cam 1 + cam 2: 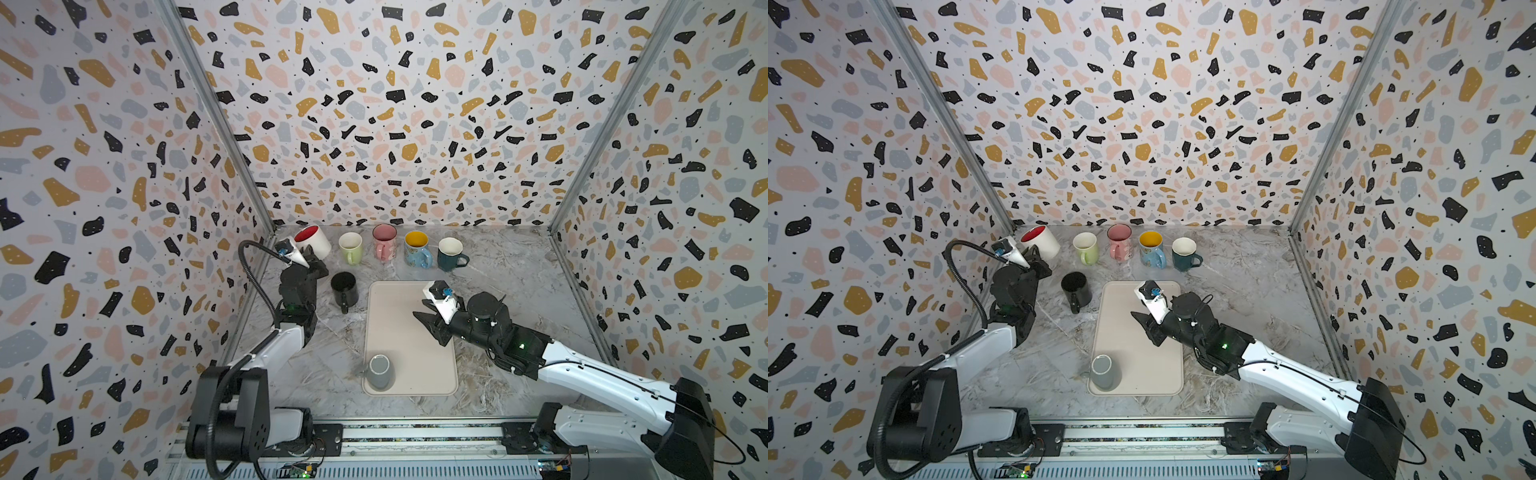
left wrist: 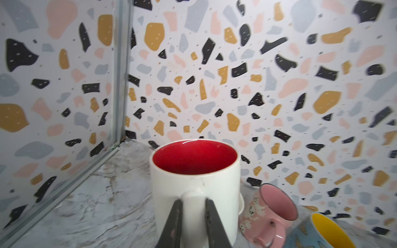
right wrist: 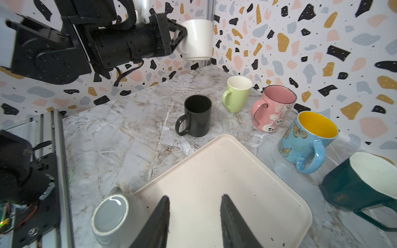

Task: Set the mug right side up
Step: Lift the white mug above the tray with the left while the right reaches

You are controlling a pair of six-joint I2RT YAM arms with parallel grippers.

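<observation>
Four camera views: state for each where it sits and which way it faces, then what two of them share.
Both top views: high at the front, looking down toward the back wall; both arms show whole.
Left wrist: on the left arm, facing the back corner; left gripper shut on the handle of the white mug.
Right wrist: on the right arm above the tray, facing the left arm; right gripper open, empty.
Shared: both wrist views show the white mug and pink mug.

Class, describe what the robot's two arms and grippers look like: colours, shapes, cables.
The left arm and right arm have white shells, black joints. A ribbed black hose loops from the left arm. The left gripper and right gripper have dark tapered fingers.
</observation>
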